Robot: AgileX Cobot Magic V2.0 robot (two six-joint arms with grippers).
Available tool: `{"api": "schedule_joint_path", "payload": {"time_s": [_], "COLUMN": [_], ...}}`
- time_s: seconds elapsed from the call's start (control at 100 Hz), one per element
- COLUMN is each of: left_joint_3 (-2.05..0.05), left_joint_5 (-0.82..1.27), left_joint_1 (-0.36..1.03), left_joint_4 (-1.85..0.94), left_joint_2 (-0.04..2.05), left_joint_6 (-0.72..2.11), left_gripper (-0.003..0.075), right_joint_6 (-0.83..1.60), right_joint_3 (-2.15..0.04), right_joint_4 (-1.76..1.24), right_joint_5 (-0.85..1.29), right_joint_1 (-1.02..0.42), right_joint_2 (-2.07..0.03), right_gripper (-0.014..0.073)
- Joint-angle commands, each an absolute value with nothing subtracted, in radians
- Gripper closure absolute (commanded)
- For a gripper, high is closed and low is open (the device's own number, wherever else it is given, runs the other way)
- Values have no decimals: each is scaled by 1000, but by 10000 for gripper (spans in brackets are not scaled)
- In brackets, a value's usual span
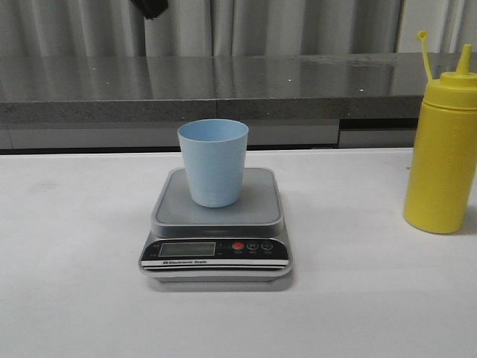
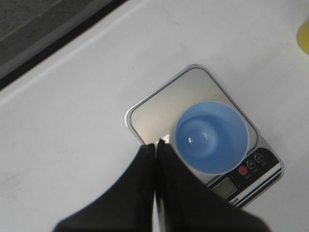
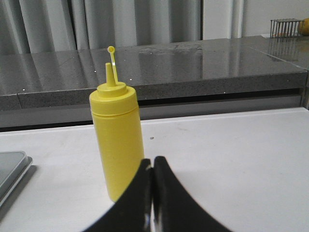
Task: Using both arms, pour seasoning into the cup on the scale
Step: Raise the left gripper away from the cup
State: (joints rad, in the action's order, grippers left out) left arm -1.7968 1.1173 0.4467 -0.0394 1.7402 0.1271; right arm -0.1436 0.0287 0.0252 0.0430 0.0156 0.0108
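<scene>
Both hands are closed, gripping nothing: left hand (image 2: 156, 143) hovering over one scale (image 2: 164, 99) with one cup (image 2: 211, 136) on it; right hand (image 3: 153, 162) facing one seasoning (image 3: 118, 140), open counter (image 3: 231, 154) beyond.

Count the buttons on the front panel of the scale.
3: a red button just right of the display, then two dark round buttons further right, on the scale panel.

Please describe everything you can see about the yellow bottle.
The seasoning bottle is tall, opaque yellow and looks like plastic. It has a rounded shoulder, a pointed nozzle and a thin cap on a tether standing up beside the nozzle. It stands upright on the white table, to the right of the scale and apart from it. Nothing else touches it; the right end effector is shut in front of it.
</scene>
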Motion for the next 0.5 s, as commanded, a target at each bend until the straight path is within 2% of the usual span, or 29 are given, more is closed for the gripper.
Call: {"api": "schedule_joint_path", "payload": {"time_s": [0.0,0.49], "left_joint_3": [-1777,-1342], "left_joint_5": [1058,904], "left_joint_1": [417,277], "left_joint_4": [-48,-50], "left_joint_2": [1640,1270], "left_joint_6": [93,33], "left_gripper": [741,741], "right_joint_6": [-139,-139], "right_joint_3": [10,10], "right_joint_4": [38,38], "right_joint_5": [-31,-31], "right_joint_1": [16,16], "right_joint_2": [29,29], "right_gripper": [661,661]}}
